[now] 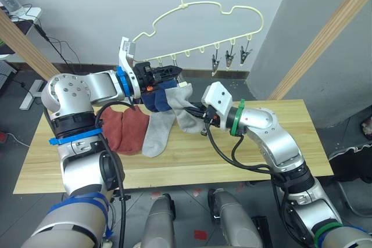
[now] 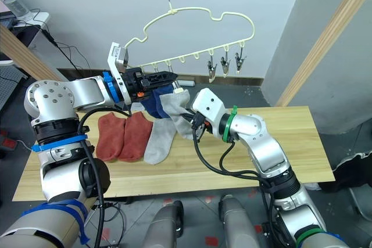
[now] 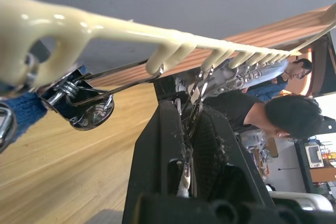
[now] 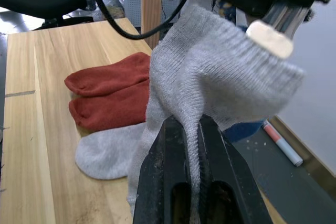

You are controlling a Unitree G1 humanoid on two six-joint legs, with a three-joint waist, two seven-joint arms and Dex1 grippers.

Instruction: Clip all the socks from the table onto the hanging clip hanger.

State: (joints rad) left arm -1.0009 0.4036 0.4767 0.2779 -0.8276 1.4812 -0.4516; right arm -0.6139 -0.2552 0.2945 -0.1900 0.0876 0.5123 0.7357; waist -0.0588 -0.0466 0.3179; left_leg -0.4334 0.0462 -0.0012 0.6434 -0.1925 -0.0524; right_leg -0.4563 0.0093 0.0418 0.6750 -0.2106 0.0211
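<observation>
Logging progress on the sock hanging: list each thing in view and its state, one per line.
Left tool: shut on a clip, up at the clip hanger.
Right tool: shut on grey sock, lifted.
Blue socks: hanging, clipped.
Red socks: flat on table.
Second grey sock: on table.

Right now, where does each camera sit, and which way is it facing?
Head pair: forward and down, over both arms, at the light wooden table and cream-yellow wire clip hanger.
Left wrist: along the left gripper, squeezing a metal clip.
Right wrist: along the right gripper, pinching a light grey knit sock.
Shared: both rust-red socks.
</observation>
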